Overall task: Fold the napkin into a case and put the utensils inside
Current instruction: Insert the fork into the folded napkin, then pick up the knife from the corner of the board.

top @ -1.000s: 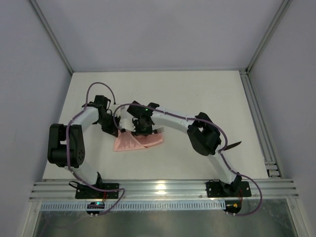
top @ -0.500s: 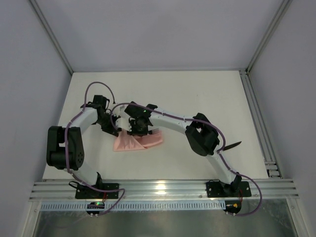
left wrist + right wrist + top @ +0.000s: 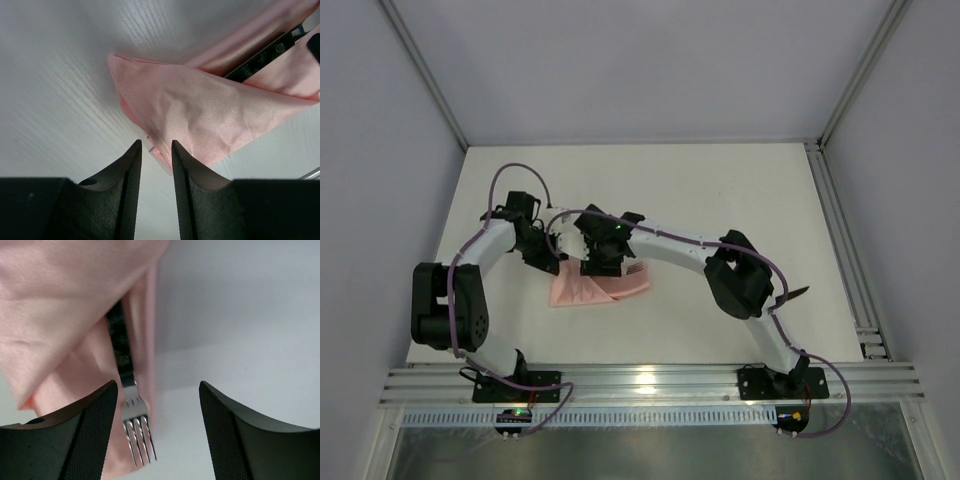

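Note:
The salmon-pink napkin lies folded into a tapered case near the table's middle. A fork is tucked into it, its dark handle under a pink layer and its pale tines sticking out at the case's right end. My right gripper hangs open just above the fork, its fingers clear of it on both sides. At the case's left corner my left gripper stands slightly open, with the napkin's edge showing between its fingers. A second dark utensil lies far right, beside the right arm.
An aluminium rail runs along the near edge of the table and another along its right side. Grey walls enclose the white table at the left, back and right.
Both grippers have opened. The right one has let go of the fork, which now rests in the case. The left one has released the cloth's corner.

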Robot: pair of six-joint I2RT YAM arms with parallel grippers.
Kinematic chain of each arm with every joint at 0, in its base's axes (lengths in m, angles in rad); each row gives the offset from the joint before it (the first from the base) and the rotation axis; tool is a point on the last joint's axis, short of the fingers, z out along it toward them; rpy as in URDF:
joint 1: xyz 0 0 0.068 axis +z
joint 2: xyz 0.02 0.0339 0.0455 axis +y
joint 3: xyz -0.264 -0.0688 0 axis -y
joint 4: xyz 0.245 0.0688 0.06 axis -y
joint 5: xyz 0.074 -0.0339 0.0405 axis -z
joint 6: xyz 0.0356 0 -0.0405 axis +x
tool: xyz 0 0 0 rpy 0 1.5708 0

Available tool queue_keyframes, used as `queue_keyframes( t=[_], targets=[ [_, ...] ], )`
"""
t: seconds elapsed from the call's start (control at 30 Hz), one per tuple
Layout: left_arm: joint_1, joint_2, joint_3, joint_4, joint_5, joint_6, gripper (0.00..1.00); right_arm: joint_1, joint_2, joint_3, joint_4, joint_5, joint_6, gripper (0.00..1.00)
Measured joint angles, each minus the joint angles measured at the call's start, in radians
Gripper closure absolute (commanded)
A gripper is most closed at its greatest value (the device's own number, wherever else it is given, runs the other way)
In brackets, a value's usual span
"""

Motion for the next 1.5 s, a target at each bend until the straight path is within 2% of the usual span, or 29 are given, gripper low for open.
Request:
queue_keyframes(
  t=[0.2, 0.3, 0.43, 0.57, 0.7, 0.83, 0.9, 0.97, 1.1, 1.2, 1.5],
  targets=[
    [0.000, -0.031, 0.000, -0.005, 0.000, 0.004, 0.62, -0.003, -0.206, -0.032, -0.001, 0.129, 0.039, 0.26],
    [-0.001, -0.033, 0.000, -0.008, 0.000, 0.004, 0.57, -0.017, -0.402, -0.081, 0.016, 0.177, 0.179, 0.25],
    [0.000, -0.039, 0.000, -0.009, -0.013, 0.003, 0.52, -0.131, -0.650, -0.179, 0.028, 0.248, 0.593, 0.25],
    [0.000, -0.044, 0.000, -0.008, -0.027, 0.001, 0.50, -0.360, -0.830, -0.457, -0.003, 0.382, 1.011, 0.25],
    [0.000, -0.054, 0.000, -0.009, -0.035, -0.002, 0.49, -0.549, -0.925, -0.763, -0.166, 0.469, 1.445, 0.27],
    [0.000, -0.080, 0.000, -0.007, -0.033, -0.004, 0.48, -0.611, -1.139, -0.981, -0.325, 0.494, 1.842, 0.34],
    [0.000, -0.094, 0.000, -0.006, -0.032, -0.005, 0.48, -0.613, -1.249, -1.052, -0.331, 0.483, 2.005, 0.36],
    [0.000, -0.101, 0.000, -0.004, -0.030, -0.006, 0.48, -0.624, -1.306, -1.115, -0.311, 0.462, 2.112, 0.45],
    [-0.001, -0.102, 0.000, -0.003, -0.029, -0.006, 0.48, -0.665, -1.269, -1.233, -0.251, 0.401, 2.270, 0.53],
    [-0.001, -0.103, 0.000, -0.003, -0.024, -0.005, 0.48, -0.690, -1.166, -1.258, -0.208, 0.368, 2.327, 0.53],
    [0.000, -0.106, 0.000, -0.003, -0.013, -0.005, 0.48, -0.783, -0.982, -1.209, -0.108, 0.345, 2.299, 0.51]
  ],
)
